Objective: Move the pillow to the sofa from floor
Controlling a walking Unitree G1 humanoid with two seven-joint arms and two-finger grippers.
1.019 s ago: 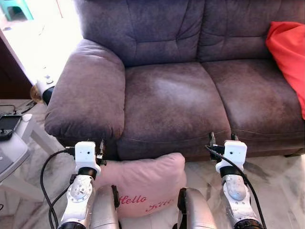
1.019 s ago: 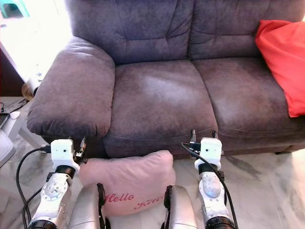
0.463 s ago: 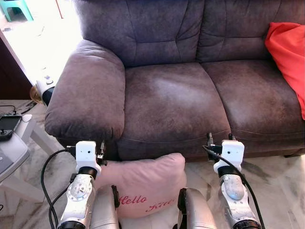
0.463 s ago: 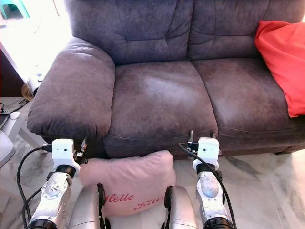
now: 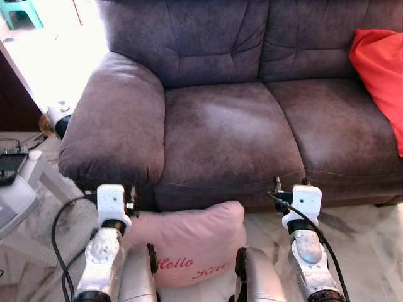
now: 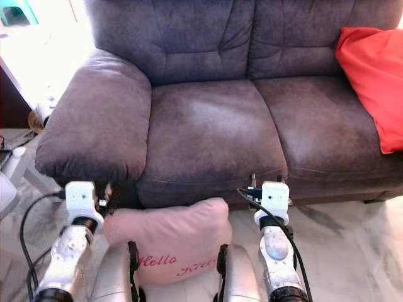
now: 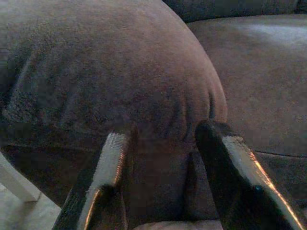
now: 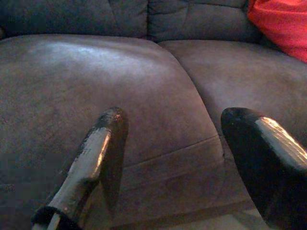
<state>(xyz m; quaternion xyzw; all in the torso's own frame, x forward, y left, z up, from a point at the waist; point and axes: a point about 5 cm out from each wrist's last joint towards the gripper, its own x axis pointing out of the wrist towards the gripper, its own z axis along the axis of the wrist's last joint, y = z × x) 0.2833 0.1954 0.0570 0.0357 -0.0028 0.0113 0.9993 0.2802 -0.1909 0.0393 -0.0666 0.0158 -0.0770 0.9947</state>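
pillow (image 5: 189,242): pink, on floor (image 5: 365,233), against sofa (image 5: 227,126) front, between both arms
left pincer (image 7: 163,139): fingers spread, grasping nothing, at armrest (image 5: 116,126) front
right pincer (image 8: 168,124): fingers spread, grasping nothing, before seat edge
red cushion (image 5: 381,69): on sofa's right end

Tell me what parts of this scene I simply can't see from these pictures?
- Pink pillow: in the eye views its lower part is hidden behind the robot's own silver legs, so the red lettering is partly cut off.
- Red cushion: cut by the right edge of the eye views.
- Sofa: its right end runs out of frame.
- Low white table: mostly cut off at the left edge of the left eye view.
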